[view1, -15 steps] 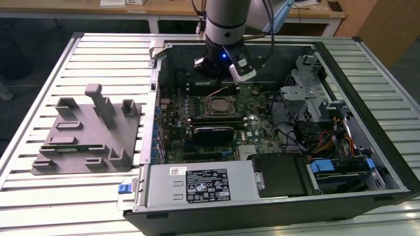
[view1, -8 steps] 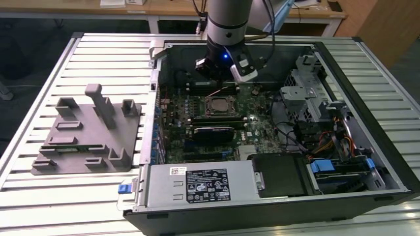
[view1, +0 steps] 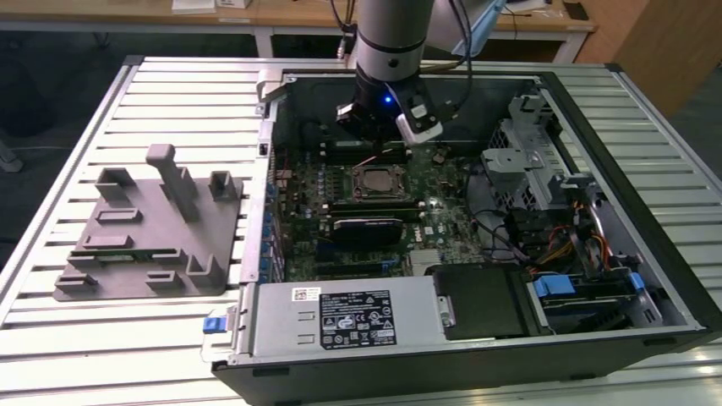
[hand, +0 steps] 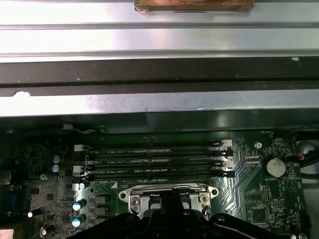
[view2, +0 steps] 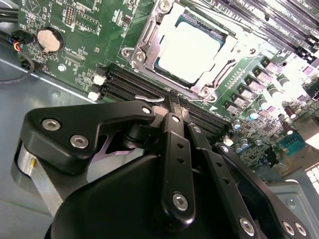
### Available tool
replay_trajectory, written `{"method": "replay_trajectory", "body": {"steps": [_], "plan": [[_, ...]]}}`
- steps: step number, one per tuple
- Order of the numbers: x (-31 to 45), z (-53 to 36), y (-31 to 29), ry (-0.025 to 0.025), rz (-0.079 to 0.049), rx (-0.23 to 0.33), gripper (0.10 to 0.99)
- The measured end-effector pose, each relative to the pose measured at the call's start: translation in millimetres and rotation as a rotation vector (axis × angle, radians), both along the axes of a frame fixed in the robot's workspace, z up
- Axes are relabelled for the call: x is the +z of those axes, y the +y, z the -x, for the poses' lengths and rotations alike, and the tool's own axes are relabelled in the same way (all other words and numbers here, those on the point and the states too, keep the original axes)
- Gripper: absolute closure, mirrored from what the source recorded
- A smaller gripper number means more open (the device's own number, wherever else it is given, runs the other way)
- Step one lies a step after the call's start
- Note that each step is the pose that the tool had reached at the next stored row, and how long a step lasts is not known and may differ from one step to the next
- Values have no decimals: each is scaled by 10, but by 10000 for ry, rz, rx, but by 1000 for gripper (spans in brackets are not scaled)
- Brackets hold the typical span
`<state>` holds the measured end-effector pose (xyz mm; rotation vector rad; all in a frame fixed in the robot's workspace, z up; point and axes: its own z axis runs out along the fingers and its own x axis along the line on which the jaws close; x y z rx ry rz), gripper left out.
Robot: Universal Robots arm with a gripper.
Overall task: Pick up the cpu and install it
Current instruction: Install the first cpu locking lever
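The cpu [view2: 190, 51] lies flat inside the metal-framed socket [view2: 141, 46] on the green motherboard, its silver top showing. In the exterior view the cpu [view1: 376, 180] sits mid-board inside the open computer case, and the arm [view1: 390, 51] comes down just behind it. My gripper [view2: 172, 102] hangs over the black memory slots [view2: 124, 84] next to the socket, apart from the cpu. Its fingers are shut together with nothing between them. In the first wrist view the gripper's black body hides part of the socket [hand: 130, 198].
A grey plastic fixture tray [view1: 147, 228] stands on the slatted table at the exterior view's left. The case holds a power supply [view1: 338, 317] at the front, drive cages and cables [view1: 542, 186] at the right, and a coin cell [view2: 49, 39]. The case wall [hand: 159, 104] is close behind.
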<state>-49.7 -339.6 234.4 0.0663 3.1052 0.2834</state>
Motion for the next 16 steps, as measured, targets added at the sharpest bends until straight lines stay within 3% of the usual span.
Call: {"method": "replay_trajectory", "body": {"steps": [6,14,16], "plan": [[-9,0,-2,-25,-4,-1,980],[-72,1,-2,-453,-1,0,980],[-89,2,-2,-513,-8,0,980]]}}
